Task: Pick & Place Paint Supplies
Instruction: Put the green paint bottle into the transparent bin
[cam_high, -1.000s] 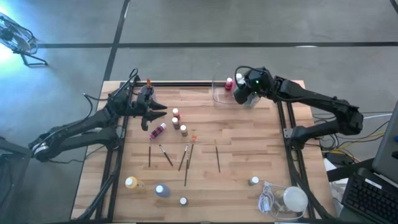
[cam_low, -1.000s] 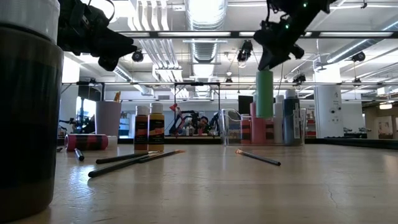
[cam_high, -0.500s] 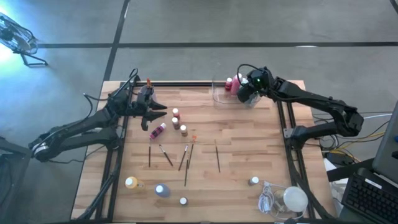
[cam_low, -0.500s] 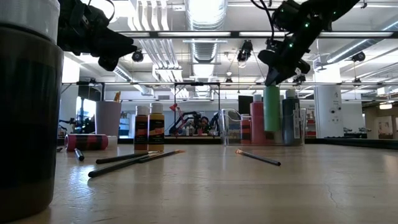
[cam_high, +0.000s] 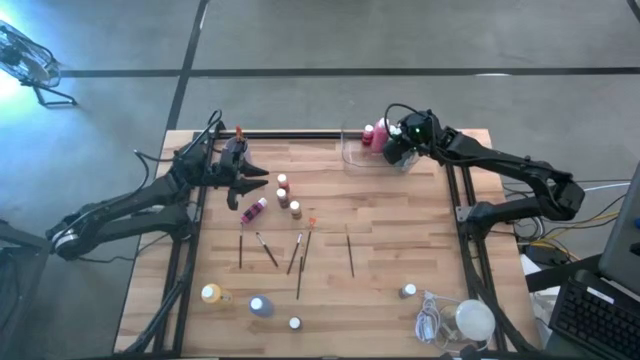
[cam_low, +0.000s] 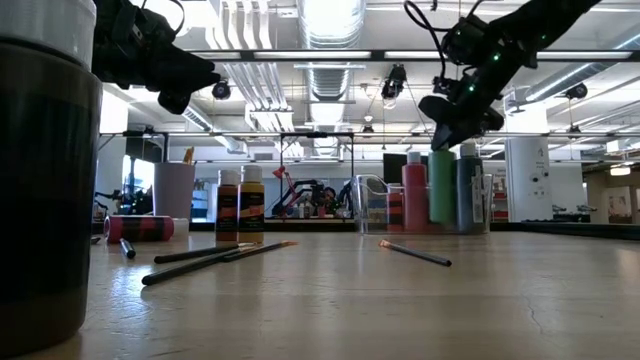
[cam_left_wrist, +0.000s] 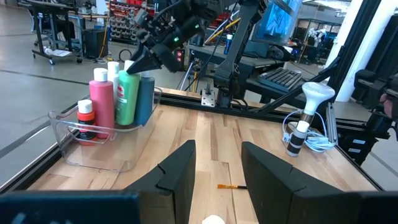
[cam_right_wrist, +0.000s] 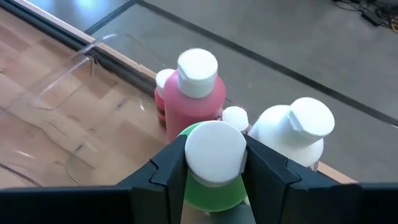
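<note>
At the table's far right, my right gripper (cam_high: 401, 148) is shut on a green bottle (cam_left_wrist: 128, 99) with a pale cap. The bottle hangs just above the clear tray's floor beside a pink bottle (cam_right_wrist: 189, 102), a white one (cam_right_wrist: 289, 140) and a blue one (cam_left_wrist: 147, 99). Over the table's far left, my left gripper (cam_left_wrist: 214, 171) hangs open with nothing between its fingers. Below it a pink bottle (cam_high: 254, 210) lies on its side, and two brown ones (cam_high: 289, 196) stand upright. Several thin paintbrushes (cam_high: 300, 255) lie flat mid-table. My right gripper pinches the green bottle's pale cap (cam_right_wrist: 214, 149) between its two fingers, one on each side. The fingers (cam_low: 455, 105) slant down at it from above and from the table's right. The bottle is upright, its base (cam_low: 441, 222) still a little above its neighbours' bases in the tray.
Near the front edge stand a yellow bottle (cam_high: 210, 293), a bluish one (cam_high: 260, 305) and two small pale-capped ones (cam_high: 295, 323) (cam_high: 408, 291). A white round lump with a coiled cord (cam_high: 465, 320) sits front right. A pale cup (cam_low: 173, 190) stands at the far left.
My right gripper has gone down over the tray with the green bottle. The bottle hung upright above the tray's bottles and now hangs among them, still slightly higher. The gripper stays shut on the cap.
</note>
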